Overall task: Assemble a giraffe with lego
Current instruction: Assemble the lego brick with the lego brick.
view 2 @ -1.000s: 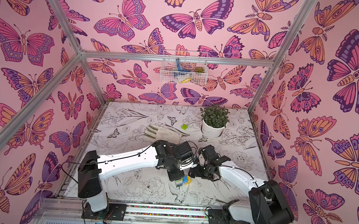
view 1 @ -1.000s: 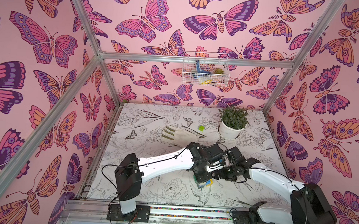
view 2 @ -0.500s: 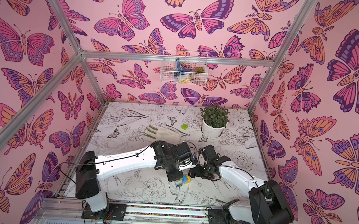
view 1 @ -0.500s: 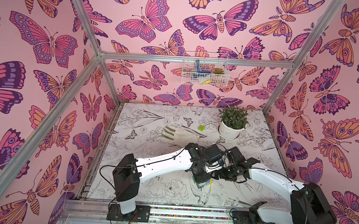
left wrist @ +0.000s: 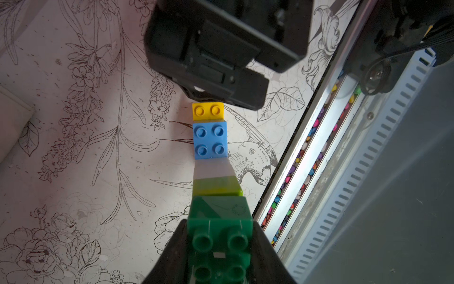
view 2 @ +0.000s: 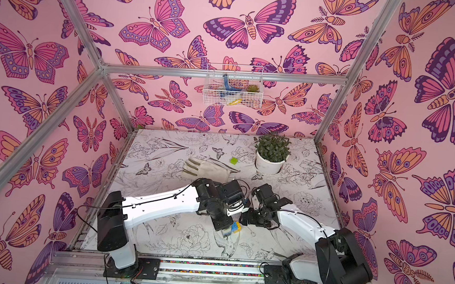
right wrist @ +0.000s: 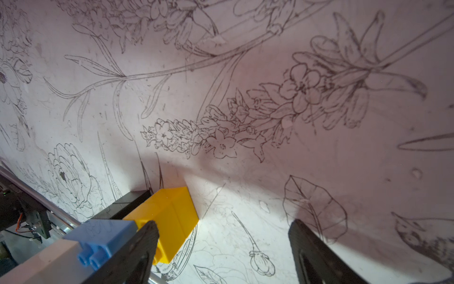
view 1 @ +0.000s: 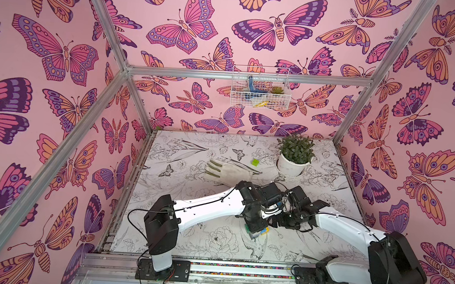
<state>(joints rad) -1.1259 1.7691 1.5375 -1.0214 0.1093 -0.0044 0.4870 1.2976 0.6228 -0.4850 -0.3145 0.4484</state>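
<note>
The left wrist view shows the left end effector (left wrist: pixel 218 223) pinching the multicoloured plastic-brick giraffe (left wrist: pixel 210 142) at the frame's bottom. In the right wrist view the right end effector (right wrist: pixel 222 222) gapes empty.

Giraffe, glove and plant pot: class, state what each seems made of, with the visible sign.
Giraffe: hard moulded plastic, slightly glossy; crisp studs, sharp edges, uniform colours. Glove: probably fabric, matte; it lies limp and flat. Plant pot: smooth white, perhaps ceramic or plastic; too small to tell.

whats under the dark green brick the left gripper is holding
A lime brick, then white, blue and yellow ones. The green brick's own underside is covered by the lime brick.
</note>
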